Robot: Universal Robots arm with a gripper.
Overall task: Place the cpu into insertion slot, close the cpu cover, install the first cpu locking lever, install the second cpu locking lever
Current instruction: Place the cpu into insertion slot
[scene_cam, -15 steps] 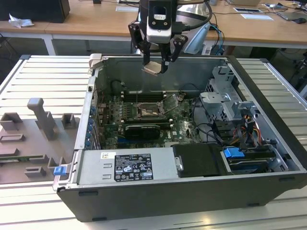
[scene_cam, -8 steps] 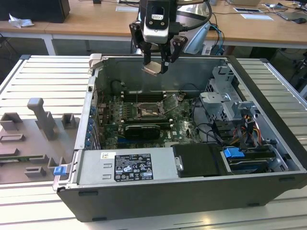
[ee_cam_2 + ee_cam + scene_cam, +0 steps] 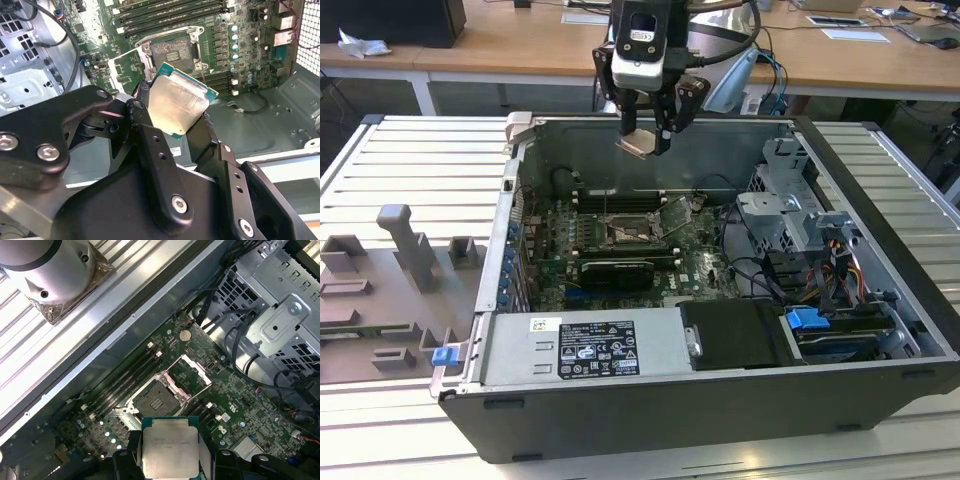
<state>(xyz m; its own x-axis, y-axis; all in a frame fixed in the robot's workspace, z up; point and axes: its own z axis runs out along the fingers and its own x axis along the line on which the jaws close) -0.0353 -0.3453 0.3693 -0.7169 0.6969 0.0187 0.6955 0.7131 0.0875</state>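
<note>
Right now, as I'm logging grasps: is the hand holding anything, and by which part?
Yes: the hand grips the cpu by two opposite edges; its metal face is bare.

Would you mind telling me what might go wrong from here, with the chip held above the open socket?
1. The gripper pinches the cpu by its edges high over the motherboard; a slip would likely drop it onto components.
2. The cpu looks tilted relative to the insertion slot, so a misaligned descent could damage the contacts.
3. The cpu cover stands open beside the slot; the gripper might catch it.
</note>
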